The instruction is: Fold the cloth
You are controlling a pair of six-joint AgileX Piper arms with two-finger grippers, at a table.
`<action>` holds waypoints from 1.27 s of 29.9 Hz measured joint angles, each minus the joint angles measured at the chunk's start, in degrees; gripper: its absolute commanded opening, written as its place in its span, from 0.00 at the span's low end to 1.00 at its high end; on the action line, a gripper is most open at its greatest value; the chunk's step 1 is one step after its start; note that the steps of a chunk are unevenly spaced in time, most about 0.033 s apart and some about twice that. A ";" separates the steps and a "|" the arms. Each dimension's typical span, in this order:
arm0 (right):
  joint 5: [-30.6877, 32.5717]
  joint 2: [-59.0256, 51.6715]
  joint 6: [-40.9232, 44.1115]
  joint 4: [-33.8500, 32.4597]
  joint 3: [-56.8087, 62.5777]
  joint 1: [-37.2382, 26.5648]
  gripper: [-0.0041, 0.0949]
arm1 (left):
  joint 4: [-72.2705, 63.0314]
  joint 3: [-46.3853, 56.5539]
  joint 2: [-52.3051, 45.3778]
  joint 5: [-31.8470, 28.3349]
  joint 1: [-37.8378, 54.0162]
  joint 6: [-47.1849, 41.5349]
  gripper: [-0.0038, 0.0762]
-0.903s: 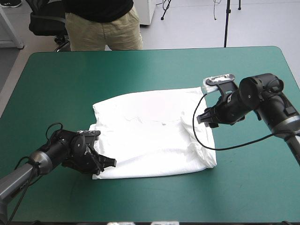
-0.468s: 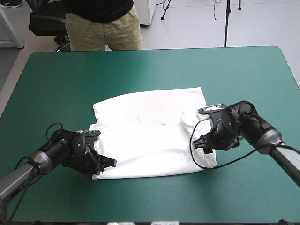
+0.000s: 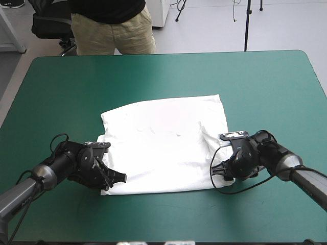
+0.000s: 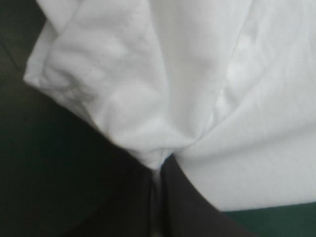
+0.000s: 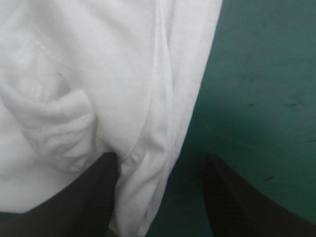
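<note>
T-shirt (image 3: 163, 148), centre frame, looks partly folded. Left gripper (image 3: 120, 178), lower left, clenched on its corner. Right gripper (image 3: 217, 171), lower right, spread open astride the edge. More folds left to do.

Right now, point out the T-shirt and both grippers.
T-shirt (image 3: 163, 153): high view, middle of the spread cloth.
left gripper (image 3: 117, 177): high view, fingertips shut on the T-shirt's near corner.
right gripper (image 5: 159, 165): right wrist view, between its open fingers.

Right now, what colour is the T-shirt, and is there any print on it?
Plain white T-shirt, no print visible; the high view shows it best.
</note>
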 measured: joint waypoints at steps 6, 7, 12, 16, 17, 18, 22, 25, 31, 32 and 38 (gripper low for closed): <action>-0.53 2.47 -1.27 1.95 -0.15 0.00 0.34 | 0.06 0.00 0.00 -0.27 0.00 0.00 0.03; -0.12 2.93 -1.61 2.34 -0.30 0.00 0.29 | 0.11 0.05 0.00 -0.27 0.00 0.00 0.03; 0.28 3.61 -3.33 5.06 -0.87 0.00 0.03 | 0.11 0.05 0.00 -0.27 0.00 0.00 0.03; 1.32 3.30 -3.50 5.43 -1.93 0.00 0.02 | 0.49 -0.55 0.00 0.28 0.00 0.00 0.03; 1.68 3.14 -3.50 5.37 -2.30 0.00 0.02 | 0.83 -0.99 0.04 0.83 0.00 0.00 0.03; 2.23 2.97 -3.50 5.10 -2.66 0.00 0.02 | 1.27 -1.49 0.11 1.44 0.00 0.05 0.03; 4.85 1.16 -3.50 3.55 -7.23 0.00 0.02 | 4.75 -5.81 0.46 3.39 -0.06 0.08 0.03; 4.95 0.54 -3.50 2.87 -11.96 -0.24 0.02 | 8.91 -10.60 0.63 3.58 -0.06 0.17 0.03; 4.58 4.52 -7.35 5.65 -21.41 -4.49 0.02 | 12.00 -20.67 4.24 3.24 4.33 0.23 0.03; 4.63 5.38 -8.16 6.51 -23.18 -5.29 0.02 | 12.06 -22.55 5.25 3.24 5.34 0.44 0.03; 4.68 12.60 -12.73 12.05 -33.92 -9.04 0.02 | 12.57 -33.17 11.79 2.80 8.66 2.87 0.03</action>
